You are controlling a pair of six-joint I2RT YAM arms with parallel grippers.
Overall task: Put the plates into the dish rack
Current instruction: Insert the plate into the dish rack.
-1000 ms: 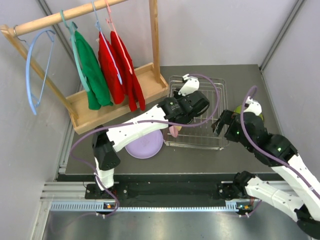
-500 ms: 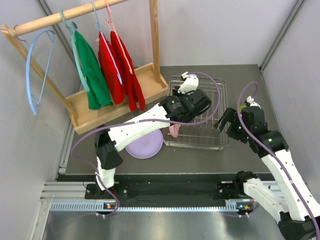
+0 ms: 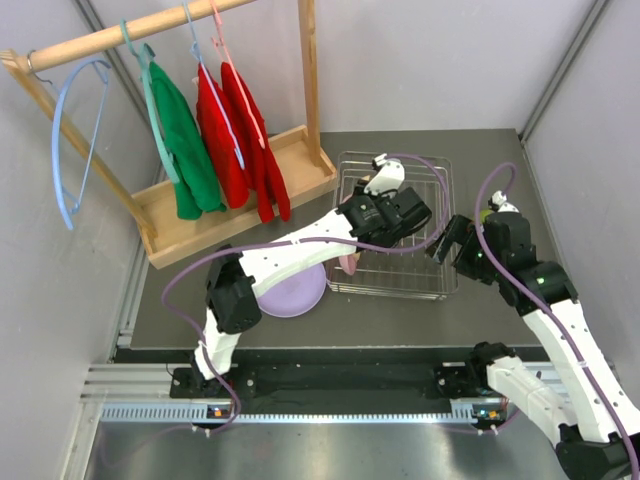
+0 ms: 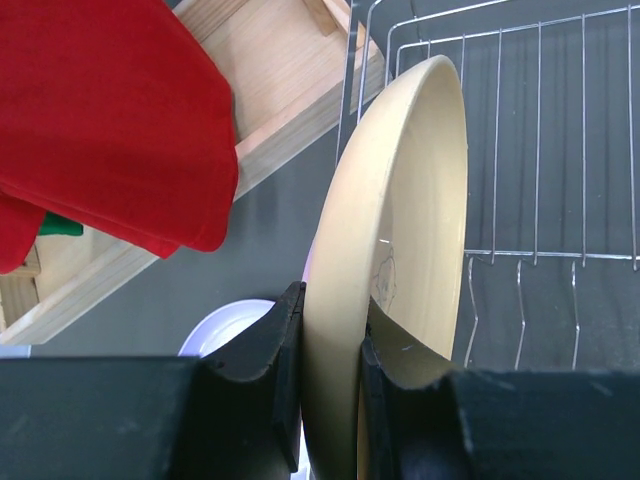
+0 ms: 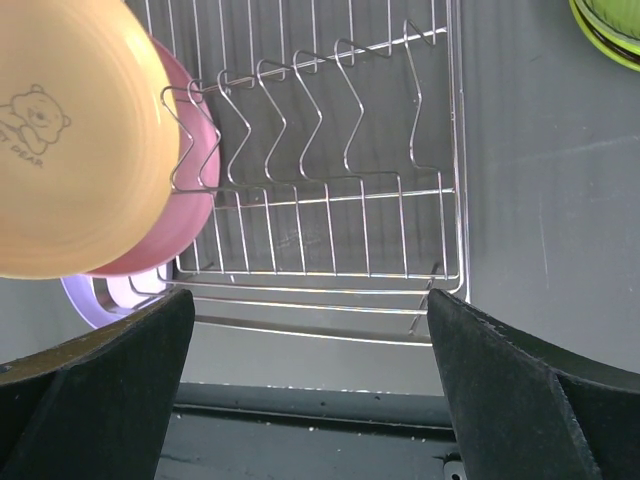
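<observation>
My left gripper point(image 4: 333, 335) is shut on the rim of an orange-tan plate point(image 4: 400, 230), held on edge over the left part of the dish rack point(image 4: 540, 150). In the right wrist view that orange-tan plate point(image 5: 70, 140) overlaps a pink plate point(image 5: 190, 215) at the rack's point(image 5: 330, 230) left end, behind the first divider wire. A lavender plate point(image 3: 290, 290) lies flat on the table left of the rack point(image 3: 420, 280). My right gripper point(image 5: 310, 400) hangs open and empty above the rack's near right side. A lime green plate point(image 5: 610, 25) lies to the right of the rack.
A wooden clothes stand point(image 3: 240, 200) with red point(image 4: 110, 120) and green garments stands left of the rack, its base close to the rack's far left corner. Grey walls close in the table on the left, right and back.
My left gripper has shifted slightly right over the rack with the orange-tan plate. The right arm moved down early in the second, then held still.
</observation>
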